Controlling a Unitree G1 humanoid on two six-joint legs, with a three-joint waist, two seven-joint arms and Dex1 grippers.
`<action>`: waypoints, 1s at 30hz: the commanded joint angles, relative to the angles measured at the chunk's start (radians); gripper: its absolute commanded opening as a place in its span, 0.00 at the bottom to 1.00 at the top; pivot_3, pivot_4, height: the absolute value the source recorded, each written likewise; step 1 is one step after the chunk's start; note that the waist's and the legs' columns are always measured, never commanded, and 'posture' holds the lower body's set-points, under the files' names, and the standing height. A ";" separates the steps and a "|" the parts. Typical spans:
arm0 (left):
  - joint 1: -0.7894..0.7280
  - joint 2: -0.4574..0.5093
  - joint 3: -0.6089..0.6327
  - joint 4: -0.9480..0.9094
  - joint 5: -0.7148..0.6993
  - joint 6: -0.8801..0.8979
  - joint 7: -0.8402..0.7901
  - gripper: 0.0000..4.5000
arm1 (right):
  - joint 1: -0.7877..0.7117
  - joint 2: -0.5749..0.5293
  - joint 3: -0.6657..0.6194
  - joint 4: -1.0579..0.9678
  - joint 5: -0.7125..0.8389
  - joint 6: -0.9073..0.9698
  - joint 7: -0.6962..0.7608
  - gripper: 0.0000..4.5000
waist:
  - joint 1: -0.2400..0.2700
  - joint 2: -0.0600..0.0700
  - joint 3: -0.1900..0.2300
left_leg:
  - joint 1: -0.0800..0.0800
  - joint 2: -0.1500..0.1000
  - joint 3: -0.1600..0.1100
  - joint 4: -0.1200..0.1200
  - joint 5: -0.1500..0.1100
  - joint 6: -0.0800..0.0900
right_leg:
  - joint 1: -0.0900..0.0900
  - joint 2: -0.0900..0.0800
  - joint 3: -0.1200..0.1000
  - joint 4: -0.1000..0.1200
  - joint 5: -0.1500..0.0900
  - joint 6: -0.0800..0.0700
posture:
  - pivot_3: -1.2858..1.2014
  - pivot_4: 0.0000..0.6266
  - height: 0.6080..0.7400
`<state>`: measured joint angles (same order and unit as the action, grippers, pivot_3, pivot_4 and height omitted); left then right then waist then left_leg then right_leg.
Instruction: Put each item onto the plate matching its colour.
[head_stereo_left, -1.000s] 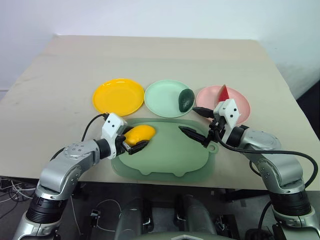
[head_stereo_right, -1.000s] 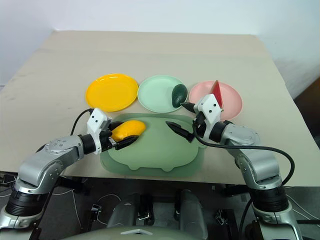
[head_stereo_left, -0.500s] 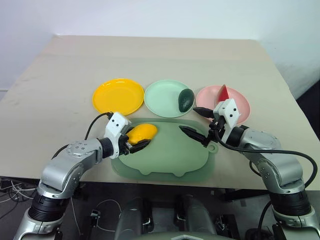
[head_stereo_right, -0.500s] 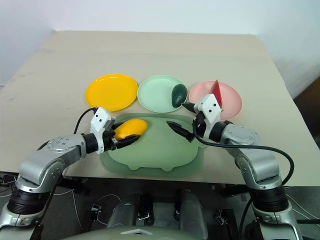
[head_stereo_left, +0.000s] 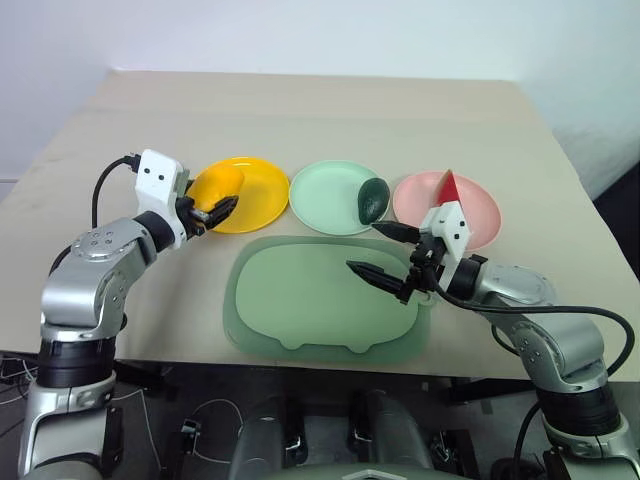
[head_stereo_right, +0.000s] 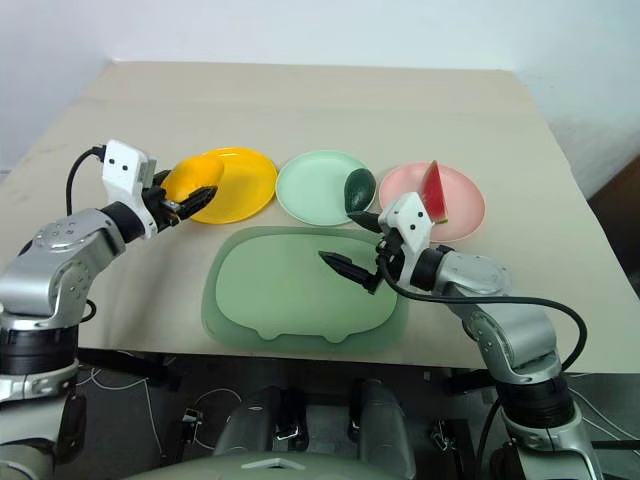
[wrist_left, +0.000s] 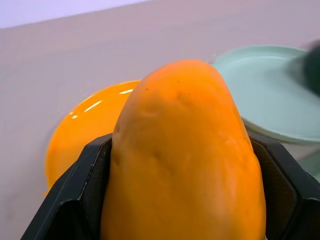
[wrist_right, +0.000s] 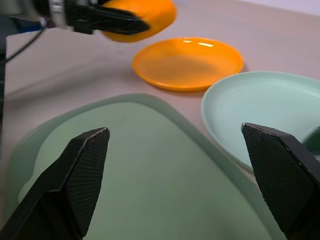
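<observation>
My left gripper (head_stereo_left: 212, 206) is shut on the yellow-orange mango (head_stereo_left: 218, 184) and holds it in the air over the near left edge of the yellow plate (head_stereo_left: 255, 196). In the left wrist view the mango (wrist_left: 182, 155) sits between both black fingers (wrist_left: 75, 200). The dark green avocado (head_stereo_left: 374, 199) lies on the right side of the mint green plate (head_stereo_left: 330, 195). The red watermelon slice (head_stereo_left: 447, 186) stands on the pink plate (head_stereo_left: 478, 213). My right gripper (head_stereo_left: 362, 248) hangs open and empty over the right part of the mat.
A large pale green mat (head_stereo_left: 300, 300) lies at the table's front edge, below the three plates, with nothing on it. The beige table (head_stereo_left: 330, 110) stretches away behind the plates. A black cable (head_stereo_left: 105, 180) loops from the left wrist.
My left gripper has lifted the mango off the mat and carried it up and to the left, to the yellow plate's edge. The right gripper has drifted slightly leftward, still open.
</observation>
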<state>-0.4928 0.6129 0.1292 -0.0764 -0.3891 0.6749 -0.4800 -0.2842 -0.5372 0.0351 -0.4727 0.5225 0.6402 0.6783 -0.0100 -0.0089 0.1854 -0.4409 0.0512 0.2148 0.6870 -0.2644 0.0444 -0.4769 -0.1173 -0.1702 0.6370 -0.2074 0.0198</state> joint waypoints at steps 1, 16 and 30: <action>-0.056 -0.035 -0.045 0.100 0.054 -0.079 -0.016 0.73 | -0.017 0.003 -0.002 0.000 -0.013 -0.036 0.004 1.00 | 0.000 0.000 0.000 | 0.000 0.000 0.000 0.000 0.000 0.000 | 0.000 0.000 0.000 0.000 0.000 0.000 | 0.52 0.24 0.67; -0.317 -0.133 -0.079 0.611 0.208 -0.295 0.009 0.73 | 0.003 0.011 0.014 0.046 -0.062 -0.097 0.013 1.00 | -0.003 -0.002 0.001 | -0.001 0.001 -0.001 0.010 -0.001 0.002 | -0.001 -0.001 0.000 0.011 -0.001 0.002 | 0.52 0.24 0.67; -0.293 -0.142 -0.036 0.538 0.181 -0.318 -0.012 0.99 | -0.026 0.008 0.003 0.022 -0.051 -0.063 0.004 1.00 | -0.003 -0.002 0.001 | -0.002 0.001 -0.002 0.012 -0.002 0.003 | -0.001 -0.002 0.000 0.012 -0.001 0.002 | 0.52 0.24 0.67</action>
<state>-0.7821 0.4489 0.0641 0.5490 -0.1950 0.3660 -0.4816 -0.2943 -0.5297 0.0555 -0.4095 0.4555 0.5807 0.6838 -0.0133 -0.0112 0.1864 -0.4429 0.0521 0.2132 0.6992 -0.2659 0.0475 -0.4783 -0.1192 -0.1702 0.6490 -0.2087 0.0215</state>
